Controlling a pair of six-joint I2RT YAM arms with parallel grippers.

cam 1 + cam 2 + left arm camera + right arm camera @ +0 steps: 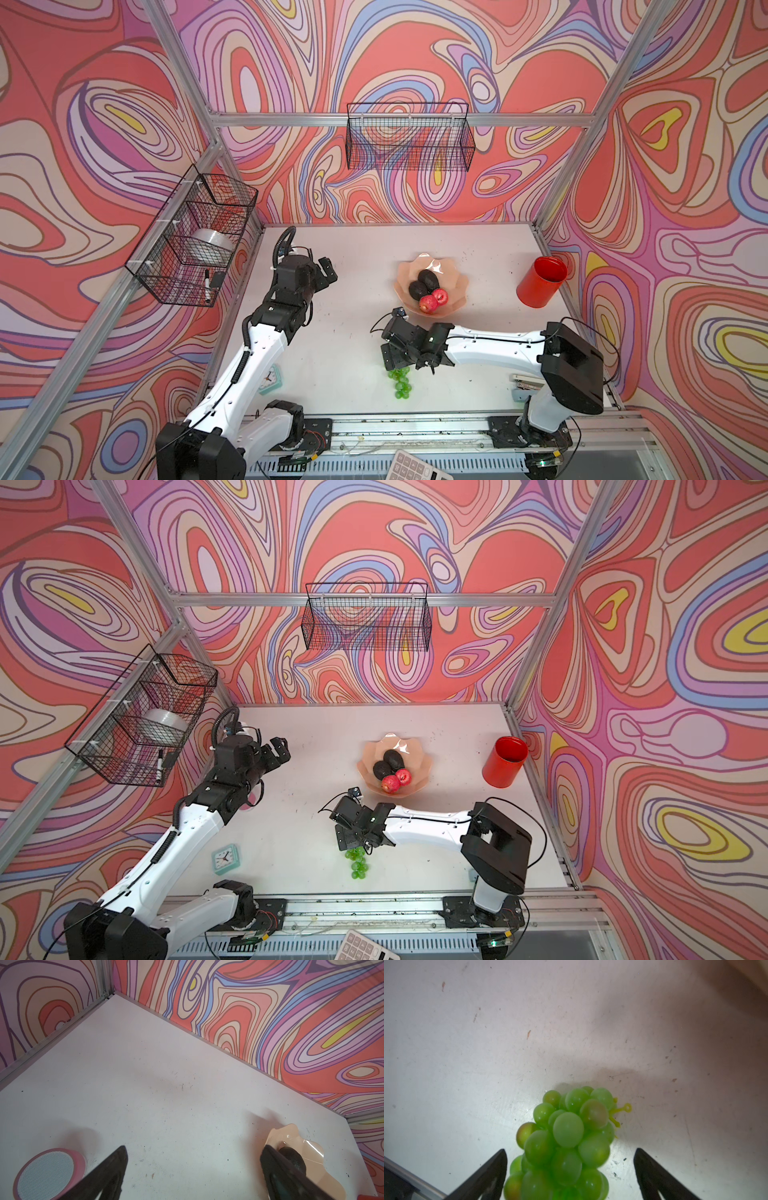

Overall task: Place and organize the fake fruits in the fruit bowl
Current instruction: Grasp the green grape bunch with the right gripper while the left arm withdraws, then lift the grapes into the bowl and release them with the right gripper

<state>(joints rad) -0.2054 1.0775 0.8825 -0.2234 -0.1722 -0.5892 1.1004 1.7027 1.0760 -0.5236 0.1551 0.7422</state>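
The peach-pink fruit bowl (455, 286) (420, 766) stands mid-table, holding two dark avocados (428, 279) (393, 758) and two red apples (432, 300) (397, 780). The green grapes (400, 380) (357, 862) lie on the table nearer the front. My right gripper (392, 361) (347, 839) hangs over their upper end. In the right wrist view the grapes (566, 1142) sit between the spread jaws of the right gripper (570, 1157), which is open, with a gap on one side. My left gripper (326, 270) (193, 1159) is open and empty, left of the bowl (311, 1147).
A red cup (540, 282) stands at the right wall. A teal clock (270, 379) sits by the left arm and a calculator (411, 467) at the front edge. A pink round speaker-like disc (47, 1172) lies beside the left gripper. Wire baskets hang on the walls.
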